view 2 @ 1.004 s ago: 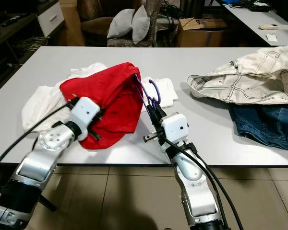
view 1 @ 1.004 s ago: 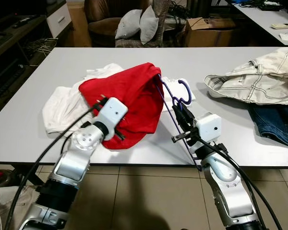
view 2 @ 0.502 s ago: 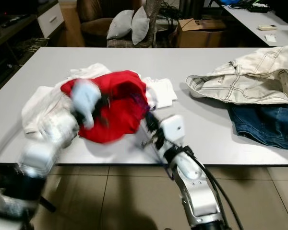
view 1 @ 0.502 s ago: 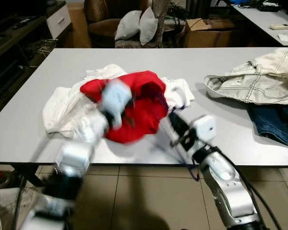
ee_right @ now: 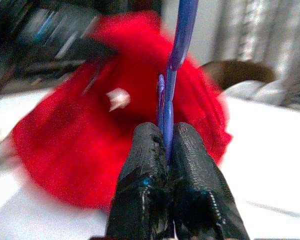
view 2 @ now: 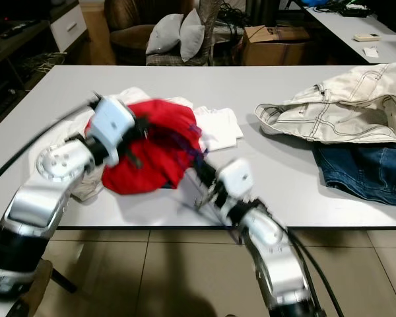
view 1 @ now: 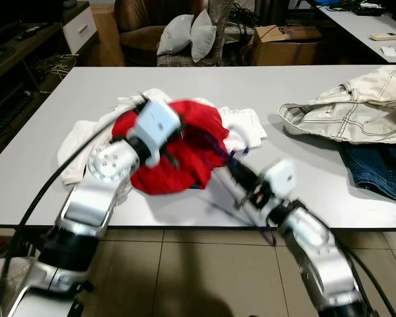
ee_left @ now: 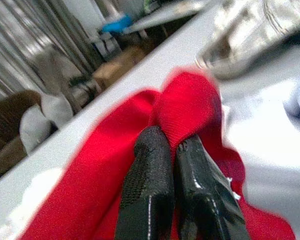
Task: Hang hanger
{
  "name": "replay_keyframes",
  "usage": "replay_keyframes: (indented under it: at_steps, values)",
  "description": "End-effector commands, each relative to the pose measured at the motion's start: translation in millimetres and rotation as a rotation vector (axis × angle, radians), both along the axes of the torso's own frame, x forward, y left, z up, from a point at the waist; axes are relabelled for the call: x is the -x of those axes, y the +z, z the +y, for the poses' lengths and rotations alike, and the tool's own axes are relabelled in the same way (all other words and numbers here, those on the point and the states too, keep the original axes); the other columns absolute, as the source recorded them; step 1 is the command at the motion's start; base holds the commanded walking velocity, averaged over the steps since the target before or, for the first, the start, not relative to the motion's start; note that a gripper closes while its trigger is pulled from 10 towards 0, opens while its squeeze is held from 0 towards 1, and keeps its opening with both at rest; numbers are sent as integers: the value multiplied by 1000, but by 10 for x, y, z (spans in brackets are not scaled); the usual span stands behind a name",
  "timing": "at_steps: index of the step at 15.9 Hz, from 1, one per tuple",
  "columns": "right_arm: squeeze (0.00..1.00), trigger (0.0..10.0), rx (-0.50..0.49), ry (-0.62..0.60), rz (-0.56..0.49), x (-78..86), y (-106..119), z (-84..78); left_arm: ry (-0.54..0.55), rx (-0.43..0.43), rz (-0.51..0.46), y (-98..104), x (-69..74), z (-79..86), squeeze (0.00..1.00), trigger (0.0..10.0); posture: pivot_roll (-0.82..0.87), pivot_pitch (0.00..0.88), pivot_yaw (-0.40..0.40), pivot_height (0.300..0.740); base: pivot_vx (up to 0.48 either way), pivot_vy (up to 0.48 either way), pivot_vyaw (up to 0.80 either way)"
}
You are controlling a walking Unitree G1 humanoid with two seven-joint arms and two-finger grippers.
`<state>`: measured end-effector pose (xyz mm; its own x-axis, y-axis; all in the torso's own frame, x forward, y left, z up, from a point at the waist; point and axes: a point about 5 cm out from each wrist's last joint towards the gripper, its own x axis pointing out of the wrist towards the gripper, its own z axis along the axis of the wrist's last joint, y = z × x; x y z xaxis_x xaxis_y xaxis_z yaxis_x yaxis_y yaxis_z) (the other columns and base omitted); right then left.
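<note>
Hanger (ee_right: pixel 172 65), purple, runs into the red garment (view 1: pixel 185 148) on your grey table (view 1: pixel 46 152); your right gripper (ee_right: pixel 167 145) clamps its wire, your left gripper (ee_left: pixel 172 145) pinches the red cloth.

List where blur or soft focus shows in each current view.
Left eye view: right gripper and its arm smeared, table sharp. Right eye view: left gripper slightly streaked. Left wrist view: red garment and background soft. Right wrist view: purple hanger fairly crisp, red cloth behind it blurred.
</note>
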<state>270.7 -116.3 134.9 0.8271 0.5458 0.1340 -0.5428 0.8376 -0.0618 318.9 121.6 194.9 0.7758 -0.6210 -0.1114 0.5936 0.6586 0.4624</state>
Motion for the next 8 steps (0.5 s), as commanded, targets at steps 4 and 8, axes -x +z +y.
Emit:
replay_keyframes:
  at_steps: [4,8]
  values:
    - [0,10000,-54,-323,217,-79,-252,-365,317,-14,-71,85,-187,357,0,0,-64,0,48,740,0,0,0]
    - [0,10000,-296,-393,193,-102,-89,-417,507,59,-163,249,-244,615,0,0,-73,0,53,740,0,0,0]
